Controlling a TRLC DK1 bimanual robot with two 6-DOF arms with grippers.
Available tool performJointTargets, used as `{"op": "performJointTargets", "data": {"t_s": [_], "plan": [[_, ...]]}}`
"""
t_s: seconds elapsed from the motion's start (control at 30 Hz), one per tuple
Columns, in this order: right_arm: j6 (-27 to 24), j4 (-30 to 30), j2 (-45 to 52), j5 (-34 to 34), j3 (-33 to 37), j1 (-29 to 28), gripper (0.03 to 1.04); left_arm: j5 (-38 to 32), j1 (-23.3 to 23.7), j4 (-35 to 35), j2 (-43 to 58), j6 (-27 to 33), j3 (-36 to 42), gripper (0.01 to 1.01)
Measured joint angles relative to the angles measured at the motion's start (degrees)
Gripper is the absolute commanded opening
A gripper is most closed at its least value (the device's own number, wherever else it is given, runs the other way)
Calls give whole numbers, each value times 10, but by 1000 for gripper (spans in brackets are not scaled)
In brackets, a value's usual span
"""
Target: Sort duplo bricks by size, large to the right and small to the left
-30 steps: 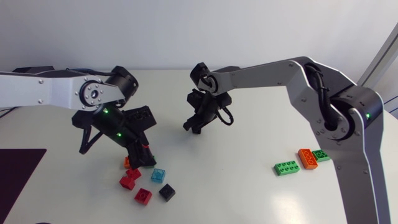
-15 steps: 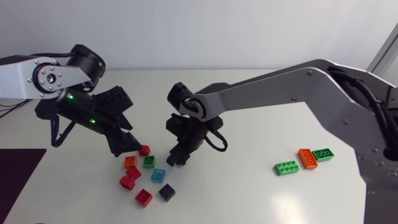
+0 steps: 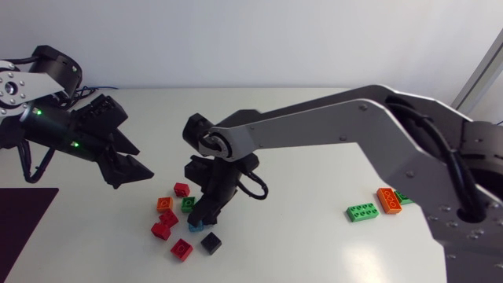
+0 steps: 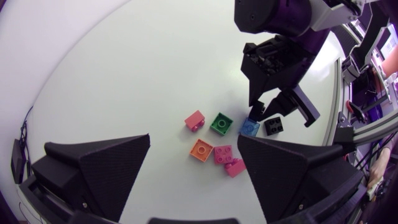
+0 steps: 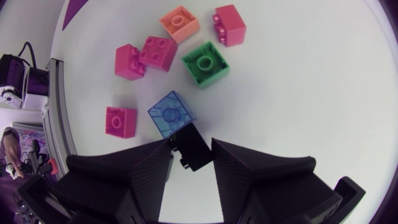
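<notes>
As seen from above, hidden: blue brick (image 3: 194,228) half under right gripper (image 3: 199,218).
Right gripper: narrowly parted around black brick (image 5: 191,152), not clamping.
Left gripper (image 4: 194,138): spread wide, apart from small bricks (image 4: 223,154).
Large bricks (image 3: 387,200): table's right.

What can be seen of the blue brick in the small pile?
The blue brick is a small square block of see-through light blue plastic, with one round ring on its upward face. It lies flat on the white table, at the edge of the small-brick cluster, just ahead of the right gripper. One corner is near or against the black brick; which, I cannot tell. From overhead the gripper hides most of it.
</notes>
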Motion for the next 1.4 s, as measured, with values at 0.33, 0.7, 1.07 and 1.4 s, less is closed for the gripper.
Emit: {"op": "performJointTargets", "data": {"t_s": [0.33, 0.7, 1.07, 1.4], "plan": [[-5, -45, 53, -7, 95, 17, 897, 14, 25, -4, -3, 11, 0, 979], [-27, -25, -87, -4, -94, 2, 895, 31, 16, -5, -10, 12, -5, 980], [-26, -63, -75, -5, -80, 36, 275, 36, 15, -5, -11, 13, -18, 980], [-19, -103, -22, -21, -41, 34, 193, 50, 49, -5, -12, 32, -23, 980]]}}
